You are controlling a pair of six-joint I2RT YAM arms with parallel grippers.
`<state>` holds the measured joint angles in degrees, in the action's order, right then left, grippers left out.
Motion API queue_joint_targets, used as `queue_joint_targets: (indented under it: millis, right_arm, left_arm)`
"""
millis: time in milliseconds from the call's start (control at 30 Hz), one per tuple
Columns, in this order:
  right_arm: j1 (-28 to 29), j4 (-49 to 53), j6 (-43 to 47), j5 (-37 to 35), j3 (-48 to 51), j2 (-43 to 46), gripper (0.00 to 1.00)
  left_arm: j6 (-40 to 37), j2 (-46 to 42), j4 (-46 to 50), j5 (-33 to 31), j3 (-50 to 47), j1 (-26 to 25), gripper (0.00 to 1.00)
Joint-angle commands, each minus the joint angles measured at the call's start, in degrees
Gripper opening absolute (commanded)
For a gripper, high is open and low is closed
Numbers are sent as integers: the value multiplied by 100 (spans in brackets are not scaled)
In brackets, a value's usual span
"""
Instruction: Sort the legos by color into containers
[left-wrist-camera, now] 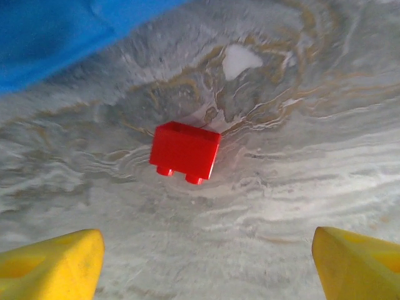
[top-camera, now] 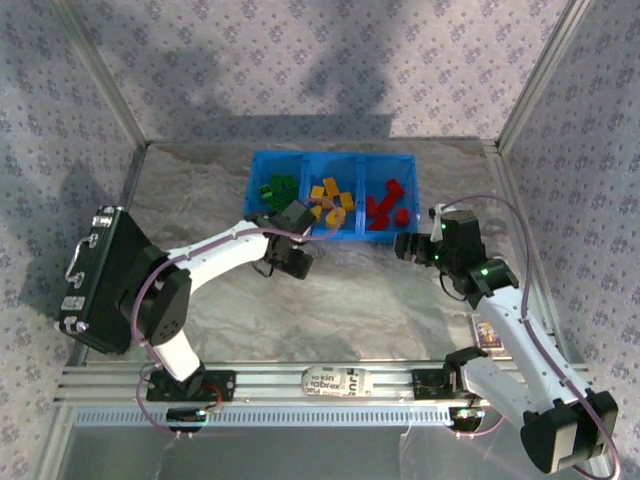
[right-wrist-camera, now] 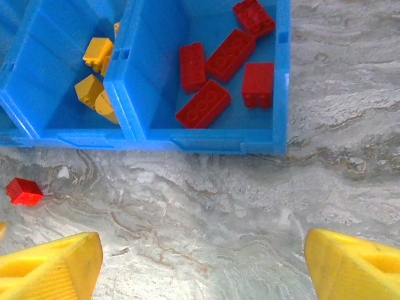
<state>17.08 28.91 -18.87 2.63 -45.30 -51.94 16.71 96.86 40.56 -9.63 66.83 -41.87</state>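
Hovering | left end effector [left-wrist-camera: 206, 265] spread | red lego [left-wrist-camera: 184, 153] lying ahead, centred, untouched

Left arm stretched forward and inward, left gripper [top-camera: 296, 258] angled down, its yellow fingers [left-wrist-camera: 53, 262] spread wide. Right arm bent at the elbow, reaching forward-left. Right gripper [top-camera: 408, 246] likewise parted wide, fingers [right-wrist-camera: 353, 265] low in the wrist view.

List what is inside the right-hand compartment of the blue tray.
Five red bricks lie in the right compartment, no other color. Its far end runs past the right wrist view's edge, so anything there is unseen.
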Motion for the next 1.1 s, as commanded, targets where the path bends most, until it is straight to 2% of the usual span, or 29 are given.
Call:
queue_joint_targets:
  millis: [0,167,400,467,600,633,1067]
  right_arm:
    - [164,38,-83,-27,-207,73,86]
    - [275,122,-156,-149,-159,118,86]
    - [372,39,-239,-211,-149,0,86]
    - [390,28,-240,-239,-175,-39,86]
    - [414,58,-235,-263,-175,-42,86]
    - [422,65,-231,-275,-161,-34,86]
    - [402,90,-200,-312,14,96,86]
  left_arm:
    - [385,-212,-1284,293,-484,310,87]
    - [255,-320,-1835,650,-781,623,87]
    - [127,27,-2003,841,-697,646,83]
    - [124,119,-2009,896,-619,641,79]
    - [107,291,-1814,965,-372,643,62]
    - [92,323,-1761,986,-326,631,61]
    - [34,597,-1336,858,-225,591,62]
